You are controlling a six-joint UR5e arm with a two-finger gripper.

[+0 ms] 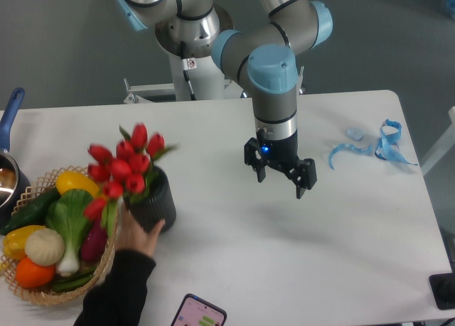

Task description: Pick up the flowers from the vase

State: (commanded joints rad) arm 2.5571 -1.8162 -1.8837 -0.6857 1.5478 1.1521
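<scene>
The flowers [125, 164] are a bunch of red tulip buds with green leaves standing in the vase [153, 202], a black ribbed cylinder on the table's left half. A person's hand [137, 234] touches the vase from the front. My gripper [281, 180] hangs well to the right of the vase, above the white table, fingers pointing down, open and empty.
A wicker basket [43, 287] of colourful vegetables sits just left of the vase. A blue-handled pot [8, 171] is at the left edge. A blue ribbon [377, 147] lies at the right. A phone [199, 313] lies at the front edge.
</scene>
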